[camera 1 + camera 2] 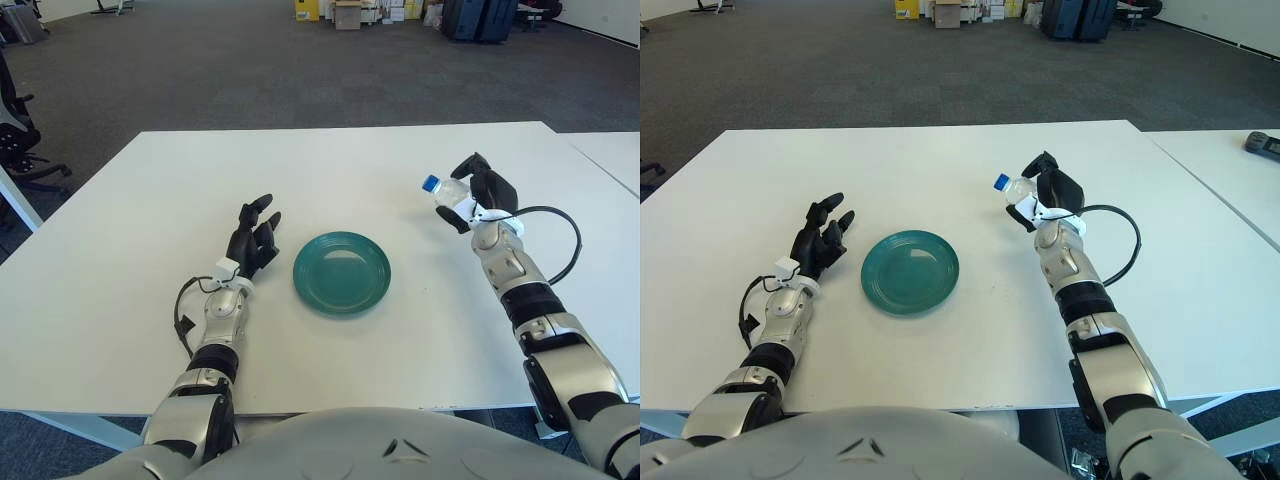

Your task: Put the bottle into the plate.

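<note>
Bottle (pixel 446 191) in right hand (pixel 478 192)

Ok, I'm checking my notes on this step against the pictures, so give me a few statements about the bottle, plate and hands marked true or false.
1. The right hand grips the bottle. True.
2. The bottle lies in the plate. False: it is in the right hand, to the right of the plate.
3. The bottle has a blue cap. True.
4. The left hand holds the plate. False: it shows left of the plate, fingers open, holding nothing.
5. The plate is red. False: it is green.
</note>
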